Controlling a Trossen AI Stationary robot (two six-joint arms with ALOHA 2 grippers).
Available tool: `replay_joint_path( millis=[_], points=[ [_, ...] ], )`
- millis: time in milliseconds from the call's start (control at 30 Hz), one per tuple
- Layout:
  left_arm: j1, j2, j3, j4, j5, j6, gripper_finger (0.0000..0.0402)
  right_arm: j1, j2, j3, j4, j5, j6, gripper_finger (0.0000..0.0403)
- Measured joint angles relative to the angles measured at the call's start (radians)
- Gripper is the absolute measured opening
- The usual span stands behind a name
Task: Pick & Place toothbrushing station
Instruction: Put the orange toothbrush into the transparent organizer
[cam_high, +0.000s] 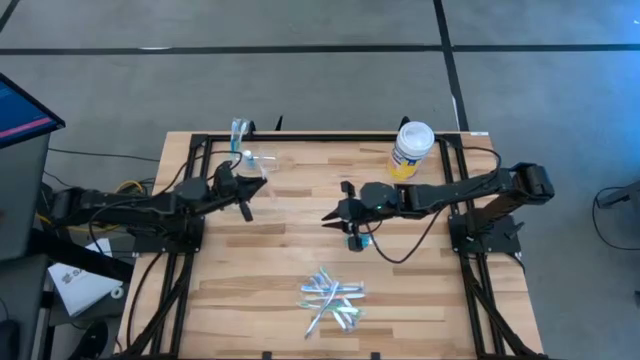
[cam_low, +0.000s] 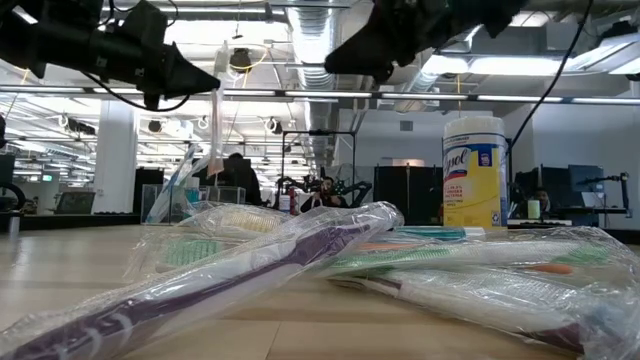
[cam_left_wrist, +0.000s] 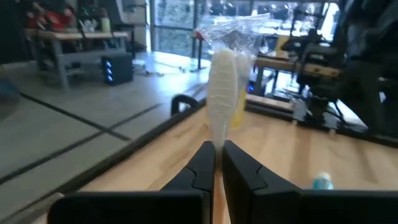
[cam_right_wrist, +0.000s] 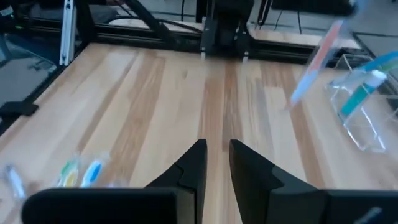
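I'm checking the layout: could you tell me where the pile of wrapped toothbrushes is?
In the high view, the wrapped toothbrushes lie at the table's bottom-centre edge, apart from both grippers.

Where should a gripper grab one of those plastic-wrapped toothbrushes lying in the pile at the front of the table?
Probably mid-handle, from straight above. The wrapped toothbrushes lie flat and crisscrossed on the wooden table, so only their slim handles offer a narrow width to pinch; an outer one sticking out of the heap looks easiest. The empty right gripper hovers nearest.
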Motion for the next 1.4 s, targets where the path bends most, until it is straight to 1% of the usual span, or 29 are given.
replay_joint_path(
  millis=[233, 400, 533, 733, 1233, 1400],
  points=[
    [0.091, -0.073, 0.0, -0.05, -0.047, 0.009, 0.0005, 0.0, -0.103, -0.139, 0.136, 0.001, 0.053, 0.006],
    [0.197, -0.108, 0.006, -0.123, -0.054, 0.007, 0.0005, 0.006, -0.145, -0.197, 0.152, 0.003, 0.07, 0.006],
    [0.282, -0.108, 0.055, -0.229, -0.053, 0.006, 0.0005, 0.006, -0.151, -0.2, 0.159, 0.003, 0.07, 0.006],
    [0.375, -0.108, 0.114, -0.313, -0.02, 0.008, 0.0005, 0.006, -0.15, -0.201, 0.162, 0.004, 0.07, 0.006],
    [0.622, -0.107, 0.12, -0.333, -0.019, 0.057, 0.0005, 0.006, -0.15, -0.201, 0.161, 0.004, 0.069, 0.006],
    [0.671, -0.106, 0.12, -0.336, -0.019, 0.057, 0.0005, 0.006, -0.149, -0.201, 0.162, 0.004, 0.065, 0.006]
  ],
)
